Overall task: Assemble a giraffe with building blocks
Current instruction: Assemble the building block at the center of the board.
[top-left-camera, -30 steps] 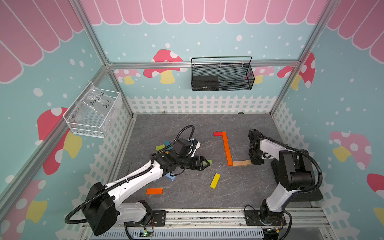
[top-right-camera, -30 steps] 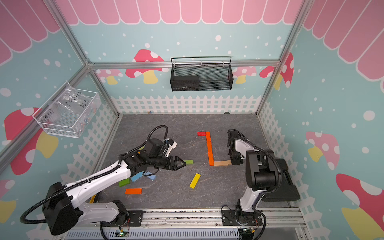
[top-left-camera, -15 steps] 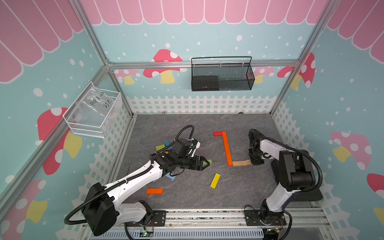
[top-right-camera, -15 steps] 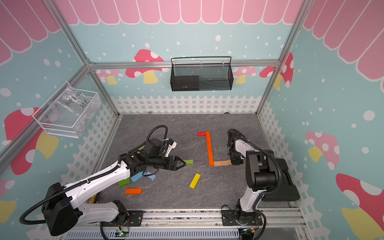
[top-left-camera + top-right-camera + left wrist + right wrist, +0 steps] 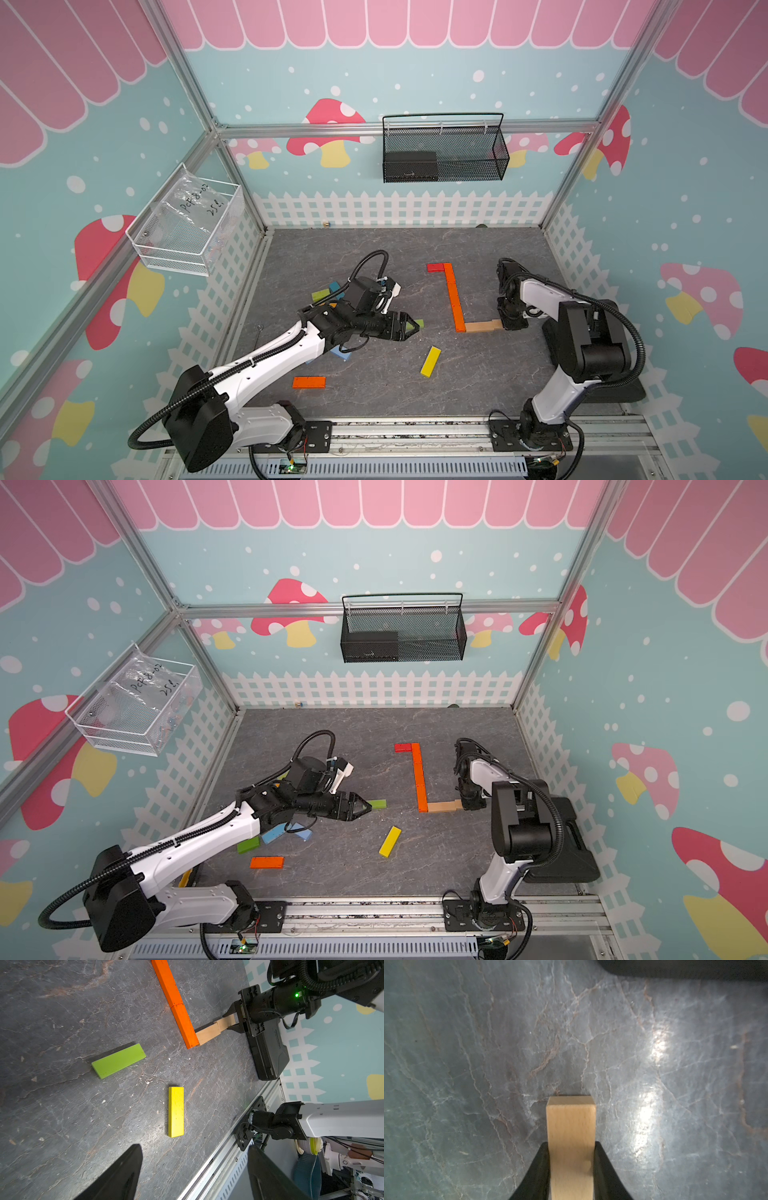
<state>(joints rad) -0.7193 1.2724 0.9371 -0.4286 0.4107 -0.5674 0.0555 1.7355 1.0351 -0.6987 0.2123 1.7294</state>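
Tan block (image 5: 571, 1124): clenched across its width by right jaws, right of the surface's centre. Its long axis runs parallel to the front edge, one end toward the orange bar's (image 5: 453, 297) near end, the other toward the right edge.

Risks, as I judge them:
- The tan run looks stepped in the left wrist view, so letting go could leave it skewed.
- A nudge could shove the bar off line.

Left jaws spread, empty, near green block (image 5: 118, 1060).

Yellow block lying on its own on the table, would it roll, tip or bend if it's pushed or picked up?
The yellow block lies flat on a broad face, with square edges, so it should slide rather than roll or tip. It looks like solid painted wood, so probably stiff and light.
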